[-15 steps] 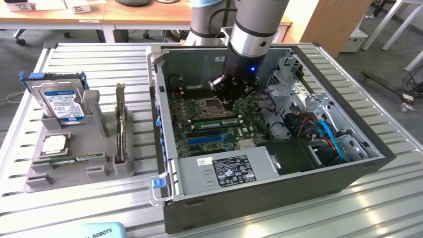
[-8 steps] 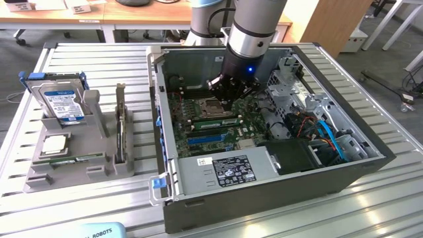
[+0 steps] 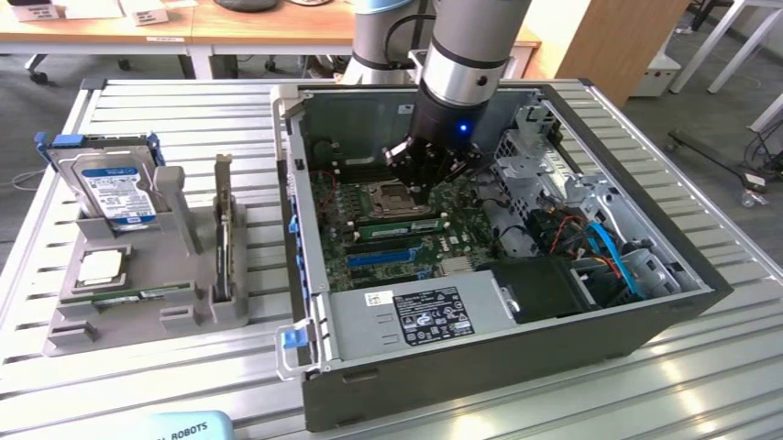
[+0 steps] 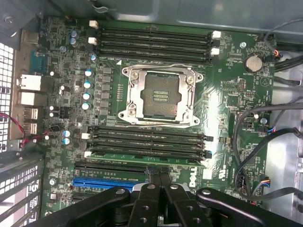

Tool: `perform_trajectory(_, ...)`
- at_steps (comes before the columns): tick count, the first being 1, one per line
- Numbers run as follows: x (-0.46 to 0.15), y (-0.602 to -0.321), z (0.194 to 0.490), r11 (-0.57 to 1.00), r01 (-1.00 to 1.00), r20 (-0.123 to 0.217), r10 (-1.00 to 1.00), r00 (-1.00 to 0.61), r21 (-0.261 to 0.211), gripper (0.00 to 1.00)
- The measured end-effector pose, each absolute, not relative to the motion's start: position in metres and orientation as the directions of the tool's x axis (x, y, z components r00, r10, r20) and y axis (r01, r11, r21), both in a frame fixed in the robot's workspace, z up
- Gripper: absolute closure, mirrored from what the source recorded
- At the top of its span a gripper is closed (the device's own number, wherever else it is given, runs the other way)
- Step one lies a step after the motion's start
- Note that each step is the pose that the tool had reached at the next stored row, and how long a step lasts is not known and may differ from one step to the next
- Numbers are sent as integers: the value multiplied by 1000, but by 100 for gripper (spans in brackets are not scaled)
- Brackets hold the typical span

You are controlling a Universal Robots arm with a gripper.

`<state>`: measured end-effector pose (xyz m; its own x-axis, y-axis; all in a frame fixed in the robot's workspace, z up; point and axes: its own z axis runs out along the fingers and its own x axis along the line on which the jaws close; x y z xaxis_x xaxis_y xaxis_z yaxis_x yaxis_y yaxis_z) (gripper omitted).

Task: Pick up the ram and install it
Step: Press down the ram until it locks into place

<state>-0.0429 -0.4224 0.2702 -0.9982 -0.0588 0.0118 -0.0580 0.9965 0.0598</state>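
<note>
On the grey holder (image 3: 135,275) well off to the exterior view's left of the pincer, one ram (image 3: 123,295) is seen lying flat. A second green ram (image 4: 151,159) is seated in the motherboard (image 4: 222,109) slots — directly beneath the pincer (image 4: 160,182), just beyond its tips. The pincer is closed, nothing gripped. The arm (image 3: 471,55) is held vertical — wrist lowered into the open computer case (image 3: 490,367).

Green ram (image 4: 147,158), green motherboard (image 4: 222,113), blue slot (image 4: 102,181), black pincer (image 4: 160,182).

Closed gripper (image 3: 423,183) above motherboard (image 3: 391,225)
</note>
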Motion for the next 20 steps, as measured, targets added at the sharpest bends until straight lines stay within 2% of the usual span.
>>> perform_trajectory(20,-46,-421,271,997,-55,12,-56,-998,60,90)
